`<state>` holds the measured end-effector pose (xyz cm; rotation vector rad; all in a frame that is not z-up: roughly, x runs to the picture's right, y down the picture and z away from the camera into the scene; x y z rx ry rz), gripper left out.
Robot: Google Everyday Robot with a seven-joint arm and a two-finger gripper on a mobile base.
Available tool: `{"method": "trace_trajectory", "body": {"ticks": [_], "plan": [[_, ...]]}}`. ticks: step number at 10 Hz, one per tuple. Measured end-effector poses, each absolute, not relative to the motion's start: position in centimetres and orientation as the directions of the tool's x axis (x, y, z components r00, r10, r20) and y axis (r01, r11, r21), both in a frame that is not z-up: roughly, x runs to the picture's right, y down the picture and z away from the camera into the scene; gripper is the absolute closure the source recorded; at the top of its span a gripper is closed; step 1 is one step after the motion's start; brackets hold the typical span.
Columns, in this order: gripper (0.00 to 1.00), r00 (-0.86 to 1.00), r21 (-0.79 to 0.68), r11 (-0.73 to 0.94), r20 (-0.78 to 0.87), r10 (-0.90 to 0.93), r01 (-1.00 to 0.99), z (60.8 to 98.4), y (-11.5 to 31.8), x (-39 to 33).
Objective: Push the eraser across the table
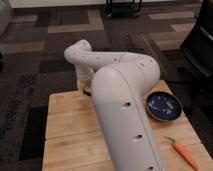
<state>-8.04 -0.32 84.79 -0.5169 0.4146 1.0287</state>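
My white arm (125,110) rises from the bottom of the view and bends over the pale wooden table (70,125). Its wrist (80,55) turns down at the table's far edge. The gripper (85,86) sits low there, mostly hidden behind the arm's big link. I cannot make out the eraser for certain in this view. A small dark patch shows at the gripper's base, and I cannot tell what it is.
A dark blue bowl (164,106) stands on the table's right side. An orange carrot (184,152) lies near the front right corner. Dark carpet surrounds the table, with a black chair (200,40) at the right and a cart (122,7) far back.
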Motion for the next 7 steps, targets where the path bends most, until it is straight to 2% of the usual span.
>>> {"method": "trace_trajectory", "body": {"ticks": [7], "plan": [[0.35, 0.436, -0.217, 0.381, -0.535, 0.724, -0.899, 83.91, 0.94, -7.11]]}}
